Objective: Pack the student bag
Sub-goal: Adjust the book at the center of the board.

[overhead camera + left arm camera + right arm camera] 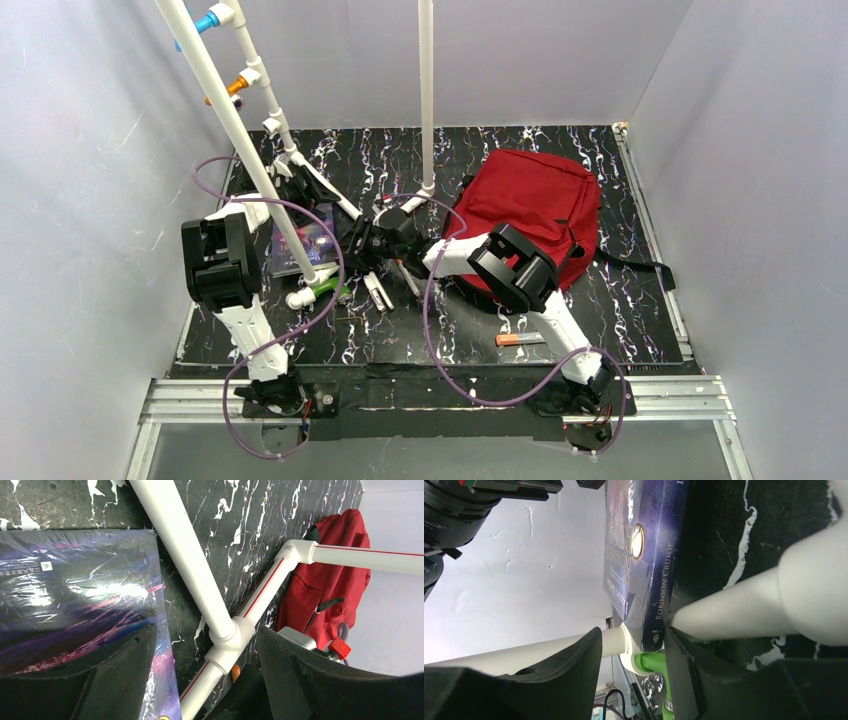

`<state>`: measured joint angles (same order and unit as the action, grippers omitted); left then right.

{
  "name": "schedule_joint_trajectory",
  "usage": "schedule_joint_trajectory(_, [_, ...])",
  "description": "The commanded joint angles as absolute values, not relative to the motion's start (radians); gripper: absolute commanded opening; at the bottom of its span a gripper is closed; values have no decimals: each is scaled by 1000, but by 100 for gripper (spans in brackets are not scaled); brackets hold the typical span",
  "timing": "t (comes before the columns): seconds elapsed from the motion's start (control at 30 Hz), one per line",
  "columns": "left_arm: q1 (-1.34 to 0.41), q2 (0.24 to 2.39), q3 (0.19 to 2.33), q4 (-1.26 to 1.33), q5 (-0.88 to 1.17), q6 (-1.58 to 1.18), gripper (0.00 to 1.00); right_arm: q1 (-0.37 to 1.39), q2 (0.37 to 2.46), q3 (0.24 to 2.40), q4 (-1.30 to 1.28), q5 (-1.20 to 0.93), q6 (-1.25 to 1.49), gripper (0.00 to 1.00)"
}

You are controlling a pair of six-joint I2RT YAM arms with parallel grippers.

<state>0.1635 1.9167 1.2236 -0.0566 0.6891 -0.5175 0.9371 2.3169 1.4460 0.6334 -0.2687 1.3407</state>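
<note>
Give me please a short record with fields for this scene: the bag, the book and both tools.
bag: red, lying on the far right of the table
book: dark blue, in clear wrap, flat on the table left of centre, partly under the white pipes
left tool: open, above the book's edge and a pipe joint, holding nothing
right tool: jaws apart, low at the book's spine end; cannot tell if it touches
marker: orange end, on the table near the right arm

A robot lab cell: plain white walls [90,150] box in a black marbled table [620,310]
</note>
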Motion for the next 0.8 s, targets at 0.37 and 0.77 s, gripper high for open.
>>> schedule_joint_trajectory(0.37, [182, 1882, 1256, -265, 637, -420, 80, 934, 2356, 1557, 609, -202, 1228, 55])
schedule_joint_trajectory(0.77, [311, 1751, 1328, -413, 349, -306, 90, 930, 2445, 1833, 262, -183, 985, 68])
